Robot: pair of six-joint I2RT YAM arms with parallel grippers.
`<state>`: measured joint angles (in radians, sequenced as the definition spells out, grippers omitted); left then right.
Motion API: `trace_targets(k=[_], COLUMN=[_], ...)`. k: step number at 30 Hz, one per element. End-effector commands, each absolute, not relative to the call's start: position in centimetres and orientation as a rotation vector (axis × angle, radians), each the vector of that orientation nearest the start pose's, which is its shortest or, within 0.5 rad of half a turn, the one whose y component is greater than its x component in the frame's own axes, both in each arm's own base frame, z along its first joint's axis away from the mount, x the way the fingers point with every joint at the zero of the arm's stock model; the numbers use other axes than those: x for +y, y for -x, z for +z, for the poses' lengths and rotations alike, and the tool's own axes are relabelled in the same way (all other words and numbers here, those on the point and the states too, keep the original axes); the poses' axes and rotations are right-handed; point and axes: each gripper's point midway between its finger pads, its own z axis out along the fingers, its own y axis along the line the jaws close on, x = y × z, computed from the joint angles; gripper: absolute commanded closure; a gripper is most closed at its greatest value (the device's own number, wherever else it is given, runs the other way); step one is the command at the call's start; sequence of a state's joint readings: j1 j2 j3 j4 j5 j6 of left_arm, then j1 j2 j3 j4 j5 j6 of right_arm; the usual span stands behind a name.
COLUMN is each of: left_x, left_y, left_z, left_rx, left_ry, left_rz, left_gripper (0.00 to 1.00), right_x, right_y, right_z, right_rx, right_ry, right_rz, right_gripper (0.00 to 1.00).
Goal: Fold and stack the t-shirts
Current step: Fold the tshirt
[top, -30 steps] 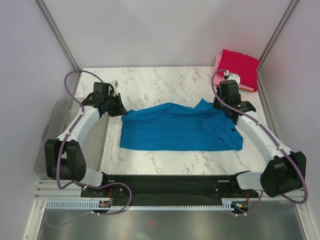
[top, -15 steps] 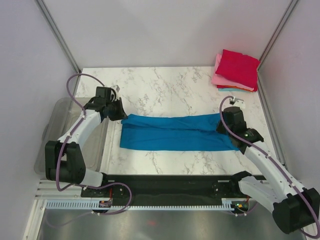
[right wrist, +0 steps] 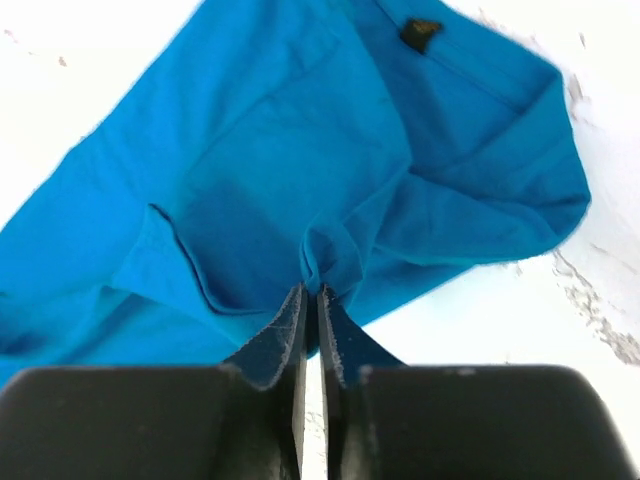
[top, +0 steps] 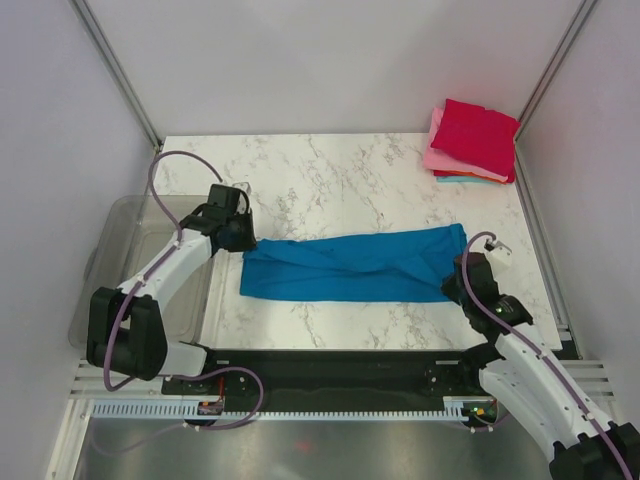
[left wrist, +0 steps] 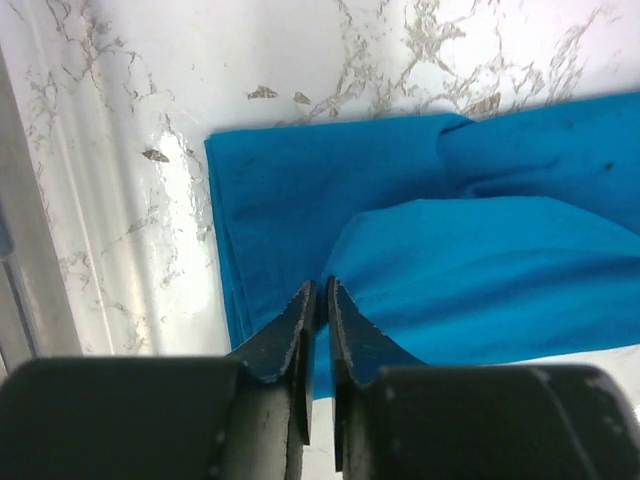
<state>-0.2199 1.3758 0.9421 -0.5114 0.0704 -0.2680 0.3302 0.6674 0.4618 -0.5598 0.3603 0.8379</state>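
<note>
The bright blue t-shirt (top: 350,265) lies on the marble table as a long strip folded lengthwise. My left gripper (top: 243,242) is shut on its left end; in the left wrist view the closed jaws pinch the blue cloth (left wrist: 420,250) at the gripper (left wrist: 320,292). My right gripper (top: 456,283) is shut on the right end, where the right wrist view shows cloth (right wrist: 280,170) bunched at the closed gripper (right wrist: 312,292). A dark label (right wrist: 420,33) shows near the collar. Folded crimson (top: 480,133), pink (top: 443,156) and teal (top: 452,178) shirts are stacked at the back right.
A clear grey plastic bin (top: 105,265) stands off the table's left edge beside the left arm. Grey walls close in the back and sides. The stack sits close to the right wall.
Over the last second the right gripper has drawn the shirt's right end toward the near side. The left gripper has shifted slightly nearer.
</note>
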Motion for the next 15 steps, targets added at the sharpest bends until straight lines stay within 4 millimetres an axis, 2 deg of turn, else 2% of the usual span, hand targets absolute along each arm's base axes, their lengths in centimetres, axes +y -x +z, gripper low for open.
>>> trace_targets(k=[1,2,3,5,6,7,9,11,14,15], left_x=[-8.5,-8.2,-8.0,-7.3,-6.9,-6.0,-5.6,-5.9,-8.1,-9.7], left_y=[-31.3,-31.3,-31.2,-31.1,-31.2,-31.2,-31.3,-31.7,-31.7,-31.7], left_z=[10.3,10.3,10.4,11.1,11.8,12.5,14.1,15.2,15.7,15.7], left_rx=[2.522,2.52,2.517,2.493,2.463,2.433,2.37,2.318,2.291,2.286], left_ry=[-0.028,-0.017,-0.018,0.009,0.033,0.069,0.099,0.098,0.008,-0.046], left_rz=[-0.127,-0.085,-0.066,0.002,0.023,0.071,0.076,0.041,-0.091,-0.129], left_gripper=[0.8,0.74,0.53,0.38,0.27,0.25,0.27,0.3,0.34,0.34], right_x=[3.3,3.4,3.3,3.5,3.5,3.5,3.2,3.0,3.5,3.8], right_y=[-21.1,-21.0,-20.7,-20.6,-20.5,-20.5,-20.8,-21.1,-22.1,-22.5], right_z=[7.3,6.9,6.4,6.1,6.0,6.1,6.9,8.1,10.9,11.8], right_rx=[2.13,2.117,2.12,2.106,2.1,2.092,2.06,2.03,2.004,1.999], right_ry=[-0.928,-0.972,-0.988,-1.037,-1.05,-1.058,-1.055,-1.035,-0.935,-0.911], right_rz=[0.176,0.196,0.196,0.223,0.23,0.236,0.235,0.238,0.279,0.3], right_gripper=[0.85,0.83,0.75,0.6,0.43,0.36,0.27,0.26,0.28,0.28])
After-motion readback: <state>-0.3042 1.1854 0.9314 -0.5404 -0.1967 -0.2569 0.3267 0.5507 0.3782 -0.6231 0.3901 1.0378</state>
